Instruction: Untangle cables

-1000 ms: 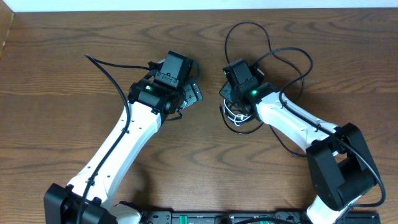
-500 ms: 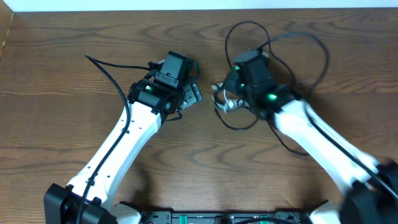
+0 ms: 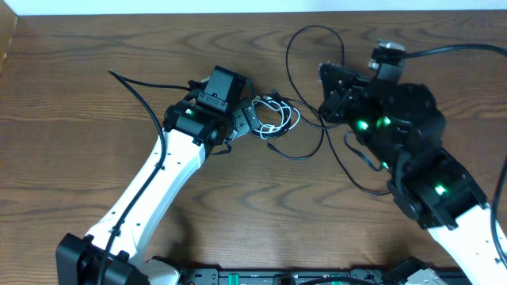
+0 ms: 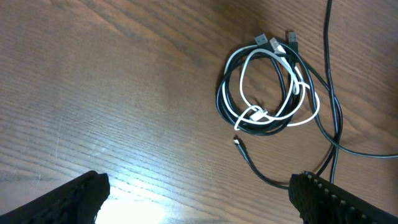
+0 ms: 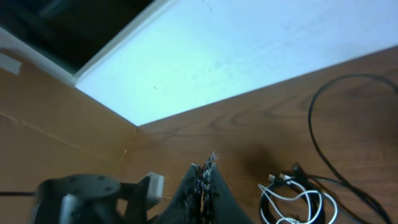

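Observation:
A coiled bundle of cables [image 3: 277,119], one white and the others black, lies on the wood just right of my left gripper [image 3: 253,103]. In the left wrist view the bundle [image 4: 267,90] sits ahead and to the right of the left gripper [image 4: 199,205], which stands open and empty. A long black cable [image 3: 305,32] loops away from the bundle toward the back; it also shows as a black cable [image 4: 333,93]. My right gripper [image 3: 326,83] is raised above the table, shut with nothing between its fingers [image 5: 205,186]. The bundle [image 5: 298,199] lies below it.
The table's back edge meets a white wall [image 5: 249,50]. A thick black wire [image 3: 135,87] runs along the left arm. The right arm's body [image 3: 412,150] hangs high over the table's right side and hides part of the long cable.
The right gripper carried the bundle leftward, let it go beside the left gripper, then lifted up and back to the right. The left gripper's jaws widened.

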You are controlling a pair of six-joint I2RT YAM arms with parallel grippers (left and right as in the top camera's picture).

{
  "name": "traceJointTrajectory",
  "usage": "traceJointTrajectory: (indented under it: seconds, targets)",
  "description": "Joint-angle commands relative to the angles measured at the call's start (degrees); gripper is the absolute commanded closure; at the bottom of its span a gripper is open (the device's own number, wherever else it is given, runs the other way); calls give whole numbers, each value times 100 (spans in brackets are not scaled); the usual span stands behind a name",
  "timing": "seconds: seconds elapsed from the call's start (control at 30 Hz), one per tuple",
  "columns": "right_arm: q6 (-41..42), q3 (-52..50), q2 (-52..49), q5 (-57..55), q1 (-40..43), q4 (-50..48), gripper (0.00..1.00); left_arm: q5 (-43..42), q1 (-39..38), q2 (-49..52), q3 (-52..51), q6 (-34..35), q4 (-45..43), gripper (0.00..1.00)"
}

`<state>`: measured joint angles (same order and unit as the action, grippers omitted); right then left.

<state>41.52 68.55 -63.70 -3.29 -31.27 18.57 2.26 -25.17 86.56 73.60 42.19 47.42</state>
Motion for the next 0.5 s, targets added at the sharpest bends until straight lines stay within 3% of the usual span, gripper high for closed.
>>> traceJointTrajectory:
  seconds: [0.0,0.33,0.47]
  targets:
    - [-284,42,-39,-92,20,247,94,118,9,-42,-66,13,17,2]
    - [-380,39,-1021,-127,20,887,22,-138,9,-42,-66,11,17,2]
    - [-1462,39,-1646,-81,20,693,1,-177,9,-42,-66,11,15,2]
